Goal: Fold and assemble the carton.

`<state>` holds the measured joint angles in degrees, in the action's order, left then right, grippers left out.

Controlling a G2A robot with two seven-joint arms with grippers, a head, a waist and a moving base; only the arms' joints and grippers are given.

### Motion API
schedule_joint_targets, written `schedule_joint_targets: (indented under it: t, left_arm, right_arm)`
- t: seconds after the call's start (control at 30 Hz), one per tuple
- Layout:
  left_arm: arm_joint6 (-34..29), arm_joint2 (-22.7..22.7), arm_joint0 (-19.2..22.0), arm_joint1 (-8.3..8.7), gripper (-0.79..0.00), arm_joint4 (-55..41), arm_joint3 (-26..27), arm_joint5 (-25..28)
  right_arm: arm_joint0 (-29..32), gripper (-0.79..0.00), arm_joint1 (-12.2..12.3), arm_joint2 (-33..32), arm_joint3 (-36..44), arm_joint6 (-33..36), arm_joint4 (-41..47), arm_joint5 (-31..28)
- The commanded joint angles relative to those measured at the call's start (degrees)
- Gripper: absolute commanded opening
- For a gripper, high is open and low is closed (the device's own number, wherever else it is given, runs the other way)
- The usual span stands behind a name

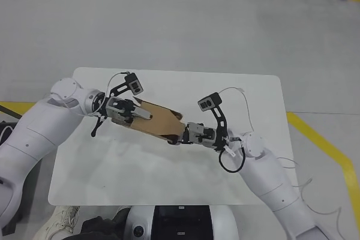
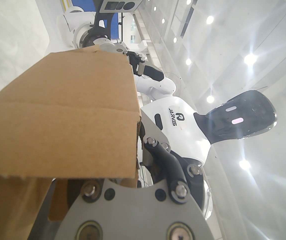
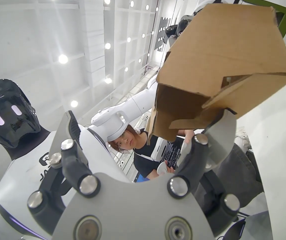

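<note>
Left fingers (image 1: 140, 112) pinch the carton (image 1: 160, 120) by one end, over the tabletop (image 1: 168, 174). Right fingers (image 3: 69, 127) are spread, one touching a flap.

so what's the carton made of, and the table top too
Carton: cardboard, plain brown and matte, likely corrugated. Creased fold lines and rough, fibrous cut edges show in the wrist views. Table: smooth white top with a dull sheen and rounded corners, probably laminate or plastic, though the look leaves it open.

Brown carton (image 1: 159, 119) over white table (image 1: 168, 174)
</note>
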<state>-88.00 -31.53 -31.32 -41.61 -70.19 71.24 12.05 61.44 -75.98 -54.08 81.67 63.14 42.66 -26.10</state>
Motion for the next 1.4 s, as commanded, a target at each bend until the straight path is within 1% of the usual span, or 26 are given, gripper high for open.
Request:
schedule_joint_targets:
  t: [0.0,0.23,0.5,0.63,0.8,1.07,1.37]
  left_arm:
    - [0.0,0.3,0.3,-0.05,-0.785,0.1,-0.2,0.2]
    - [0.0,1.5,1.2,-0.32,-0.785,0.0,0.0,0.8]
    - [0.0,2.7,2.0,-0.68,-0.785,0.2,-0.3,2.1]
    - [0.0,2.8,2.1,-0.79,-0.785,-0.5,-1.0,2.8]
    - [0.0,2.8,2.1,-0.78,-0.785,-1.5,-0.8,3.0]
    - [0.0,3.5,2.0,-0.55,-0.785,-1.0,1.0,2.4]
    - [0.0,3.9,2.1,-0.27,-0.785,-2.2,1.1,2.8]
  right_arm:
    - [-0.1,0.000,-0.1,0.2,0.1,0.1,-0.2,-0.1]
    - [0.1,0.000,-0.3,0.3,0.4,0.2,-0.1,-0.5]
    - [0.5,0.000,-0.7,0.3,0.6,1.6,3.7,-3.5]
    - [1.0,0.000,-0.8,-0.3,0.7,2.3,5.0,-3.9]
    - [0.9,0.000,-1.0,-0.2,0.1,1.6,5.1,-3.3]
    - [-0.1,0.000,-1.7,1.0,-0.9,-0.4,3.4,-4.3]
    - [0.1,0.000,-1.9,0.6,-1.0,-0.7,3.0,-4.9]
